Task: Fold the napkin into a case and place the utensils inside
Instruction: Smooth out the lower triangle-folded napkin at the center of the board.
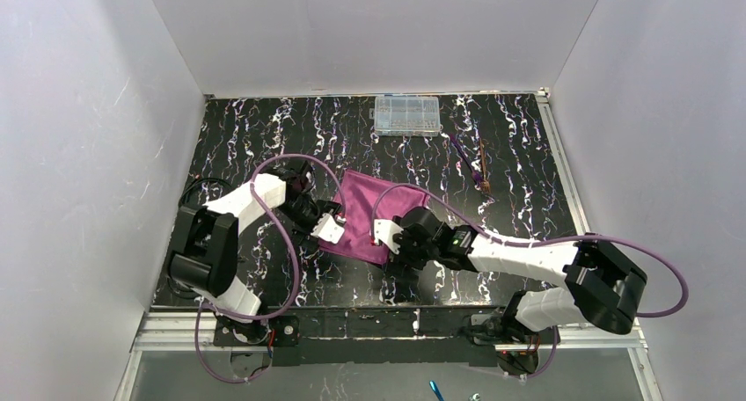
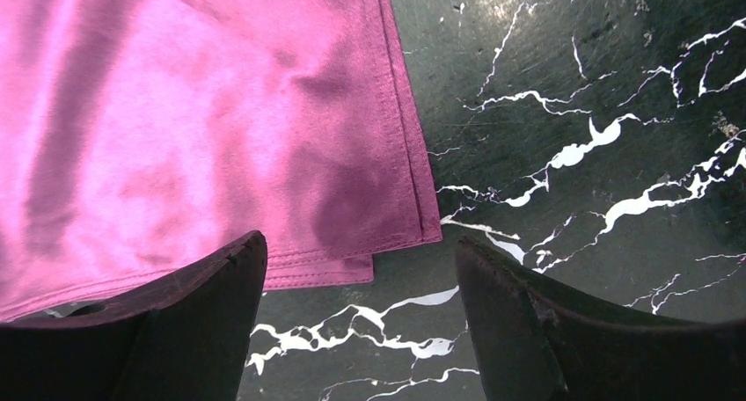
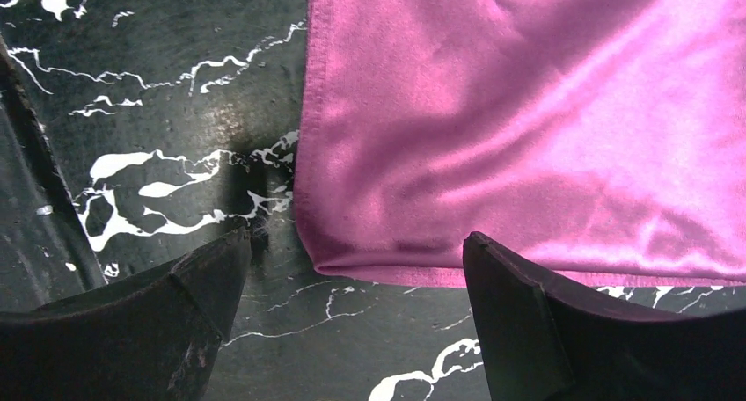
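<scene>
Fold in hand: left gripper (image 2: 361, 247) and right gripper (image 3: 358, 241) both stand apart at the napkin (image 1: 374, 216) corners. Next move calls for an even pinch.

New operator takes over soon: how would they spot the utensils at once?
On the black table, look right of the clear box at the far edge. The utensils lie there: two thin sticks, purple and copper-brown, far slimmer than the box.
</scene>
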